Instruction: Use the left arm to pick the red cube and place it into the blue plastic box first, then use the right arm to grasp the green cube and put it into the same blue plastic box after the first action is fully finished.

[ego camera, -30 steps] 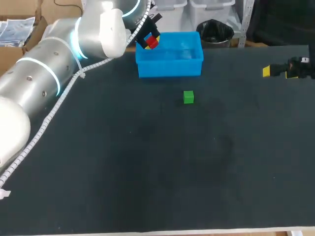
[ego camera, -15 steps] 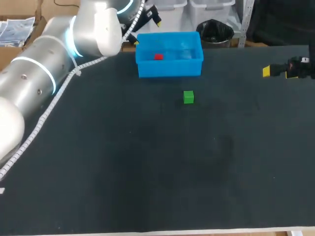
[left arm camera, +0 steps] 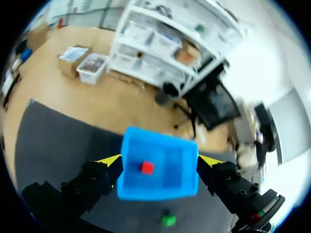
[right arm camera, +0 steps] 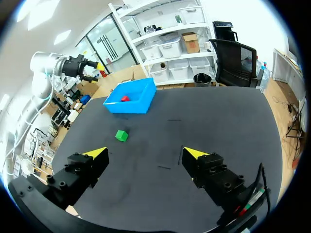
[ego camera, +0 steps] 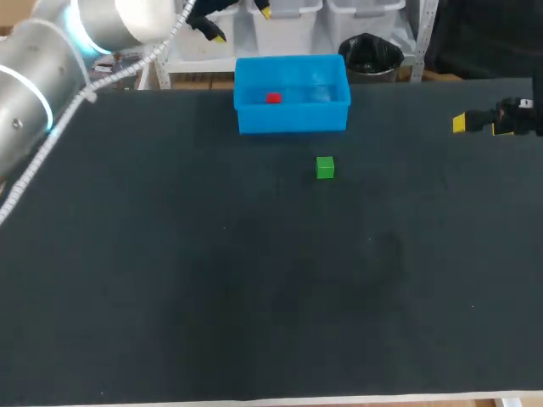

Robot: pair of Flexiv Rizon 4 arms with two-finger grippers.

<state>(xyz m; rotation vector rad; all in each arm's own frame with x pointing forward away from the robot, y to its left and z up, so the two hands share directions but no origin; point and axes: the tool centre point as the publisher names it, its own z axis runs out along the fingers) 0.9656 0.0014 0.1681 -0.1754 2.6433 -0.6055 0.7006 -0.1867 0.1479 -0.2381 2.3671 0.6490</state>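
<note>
Nearest you, the small green cube [ego camera: 325, 168] sits on the dark worktop [ego camera: 254, 280], a bit in front of the blue plastic box [ego camera: 293, 119]. Your right gripper [right arm camera: 146, 153] hangs off at the right edge, fingers apart, empty. The small red cube [ego camera: 272, 98] lies inside the box, left half. Beyond the box's back-left corner, your left gripper [left arm camera: 160, 160] hovers with fingers spread wide, holding nothing.

The silver left arm [ego camera: 13, 127] carries a cyan-lit ring [ego camera: 47, 110] and white ribbed cable [ego camera: 42, 157]; left hand [left arm camera: 160, 159] and right hand [right arm camera: 144, 153] are black, yellow-tipped.

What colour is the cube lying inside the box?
Red; clearest in the left wrist view.
</note>
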